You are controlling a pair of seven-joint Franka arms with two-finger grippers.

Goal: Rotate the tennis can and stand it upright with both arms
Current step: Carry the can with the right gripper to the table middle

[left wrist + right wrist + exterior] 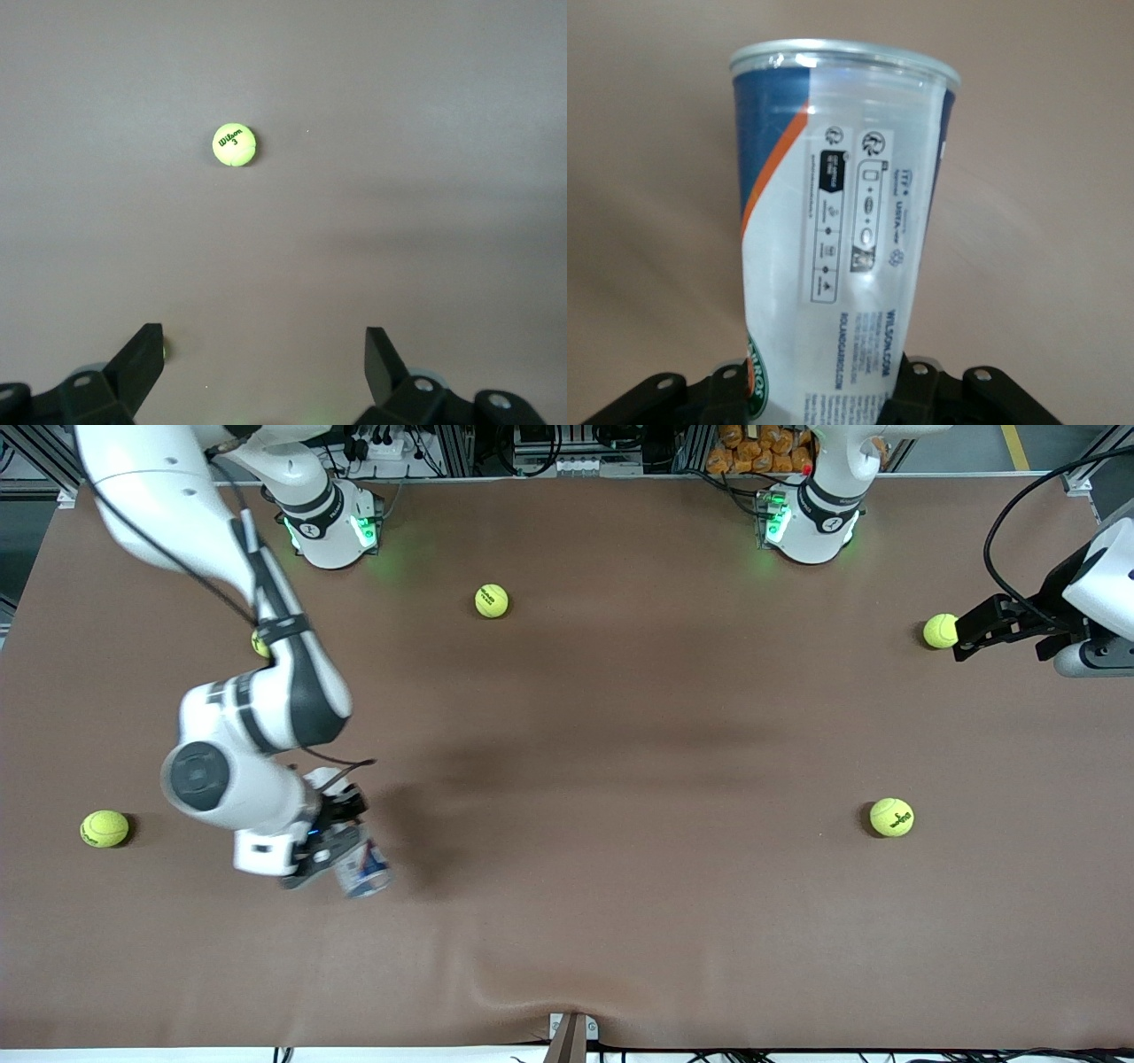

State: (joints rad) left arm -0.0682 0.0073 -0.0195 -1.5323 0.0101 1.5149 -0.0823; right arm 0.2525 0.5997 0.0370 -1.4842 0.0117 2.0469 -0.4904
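The tennis can (364, 870) is a clear tube with a white, navy and red label and a silvery rim. My right gripper (335, 852) is shut on it, over the table toward the right arm's end. In the right wrist view the can (842, 221) stands out from between the black fingers (921, 398), rim end away from the gripper (824, 394). My left gripper (964, 645) is open and empty, high above the table at the left arm's end. The left wrist view shows the open left gripper (266, 345) and a tennis ball on the table.
Yellow-green tennis balls lie on the brown table: one near the bases (492, 600), one nearer the camera (891, 817), one next to the left gripper in the front view, and one half hidden by the right arm (260, 644). The left wrist view shows a ball (235, 144).
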